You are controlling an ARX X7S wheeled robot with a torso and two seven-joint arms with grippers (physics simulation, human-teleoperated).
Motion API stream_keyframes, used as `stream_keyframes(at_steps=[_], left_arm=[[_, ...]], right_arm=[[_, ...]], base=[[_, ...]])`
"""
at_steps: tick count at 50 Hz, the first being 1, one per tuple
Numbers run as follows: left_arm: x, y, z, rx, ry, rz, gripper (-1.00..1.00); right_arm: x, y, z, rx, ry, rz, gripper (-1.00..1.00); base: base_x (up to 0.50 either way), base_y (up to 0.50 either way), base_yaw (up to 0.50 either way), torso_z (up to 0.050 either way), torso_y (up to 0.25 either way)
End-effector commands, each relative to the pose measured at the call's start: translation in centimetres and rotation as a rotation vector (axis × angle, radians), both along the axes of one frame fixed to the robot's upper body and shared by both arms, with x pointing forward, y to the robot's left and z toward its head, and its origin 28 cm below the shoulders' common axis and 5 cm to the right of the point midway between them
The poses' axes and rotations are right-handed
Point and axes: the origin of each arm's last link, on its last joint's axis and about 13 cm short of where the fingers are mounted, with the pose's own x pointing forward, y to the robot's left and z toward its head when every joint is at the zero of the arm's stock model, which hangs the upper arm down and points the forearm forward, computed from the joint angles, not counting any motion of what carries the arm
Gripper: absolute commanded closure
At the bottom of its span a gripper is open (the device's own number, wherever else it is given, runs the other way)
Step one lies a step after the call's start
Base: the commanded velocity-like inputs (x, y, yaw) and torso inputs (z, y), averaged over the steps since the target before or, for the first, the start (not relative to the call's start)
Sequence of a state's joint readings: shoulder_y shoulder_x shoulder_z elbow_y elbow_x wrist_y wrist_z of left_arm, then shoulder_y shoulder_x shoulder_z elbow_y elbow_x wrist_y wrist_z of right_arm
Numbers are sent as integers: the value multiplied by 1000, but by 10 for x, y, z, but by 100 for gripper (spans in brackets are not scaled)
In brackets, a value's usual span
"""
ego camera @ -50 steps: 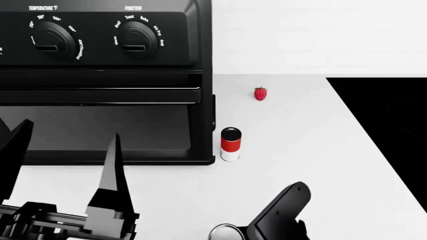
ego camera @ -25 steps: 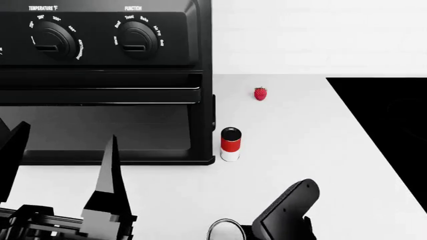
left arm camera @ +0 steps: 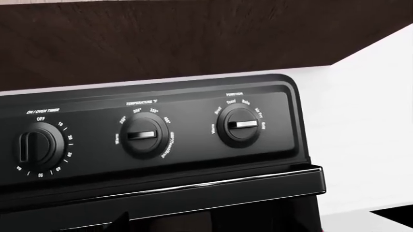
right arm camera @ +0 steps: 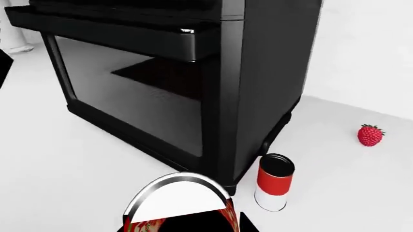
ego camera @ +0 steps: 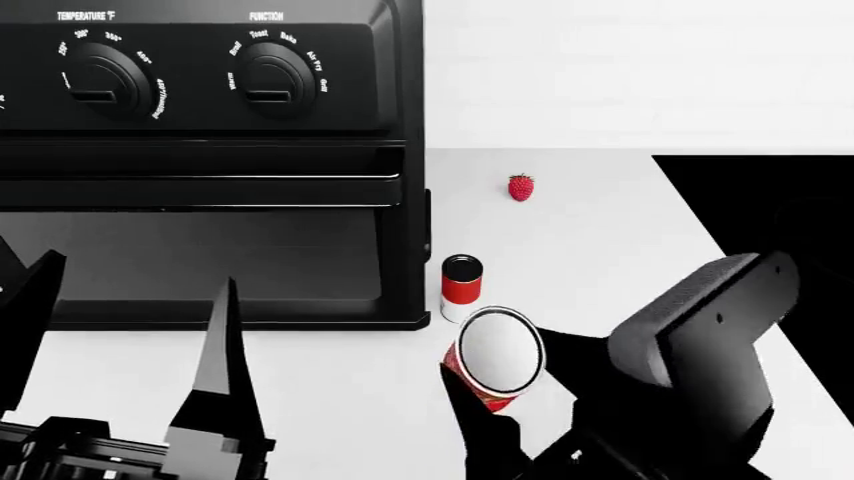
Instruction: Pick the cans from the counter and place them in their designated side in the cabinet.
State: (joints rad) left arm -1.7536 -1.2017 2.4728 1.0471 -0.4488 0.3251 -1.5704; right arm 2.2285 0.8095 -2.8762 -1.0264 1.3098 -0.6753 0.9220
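Right gripper [ego camera: 497, 400] clamped on wide red can [ego camera: 497, 356], held tilted above the counter [ego camera: 601, 250], silver lid facing the head camera. Slim red-over-white can [ego camera: 461, 287] upright on counter just beside toaster oven [ego camera: 200, 150] corner; strawberry [ego camera: 521, 187] farther back. Left gripper [ego camera: 127, 340] spread apart, holding nothing, in front of oven door.
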Motion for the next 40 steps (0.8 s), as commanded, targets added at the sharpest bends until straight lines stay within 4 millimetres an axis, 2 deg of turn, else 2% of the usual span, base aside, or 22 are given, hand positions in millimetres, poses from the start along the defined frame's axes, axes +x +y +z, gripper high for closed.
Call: stream_keyframes(at_steps=[1, 10, 16, 23, 31, 40], left_arm=[[-2, 0, -3, -3, 9, -3, -100], [-2, -1, -4, -6, 17, -4, -100], [-2, -2, -4, -4, 17, -5, -100], [-1, -3, -4, 1, 21, -9, -100], [0, -4, -4, 6, 26, -13, -100], [1, -6, -4, 15, 26, -22, -100]], right_arm=[[5, -6, 35, 104, -200, -56, 100], [3, -7, 58, 186, -416, -133, 100], [-4, -7, 86, 207, -691, -247, 100], [-6, -8, 106, 235, -906, -364, 100], [-8, -9, 138, 267, -1049, -421, 100], [-3, -13, 168, 319, -1118, -470, 100]], base=[[0, 0, 0, 0, 0], [0, 0, 0, 0, 0], [0, 0, 0, 0, 0], [0, 0, 0, 0, 0], [0, 0, 0, 0, 0], [0, 0, 0, 0, 1]])
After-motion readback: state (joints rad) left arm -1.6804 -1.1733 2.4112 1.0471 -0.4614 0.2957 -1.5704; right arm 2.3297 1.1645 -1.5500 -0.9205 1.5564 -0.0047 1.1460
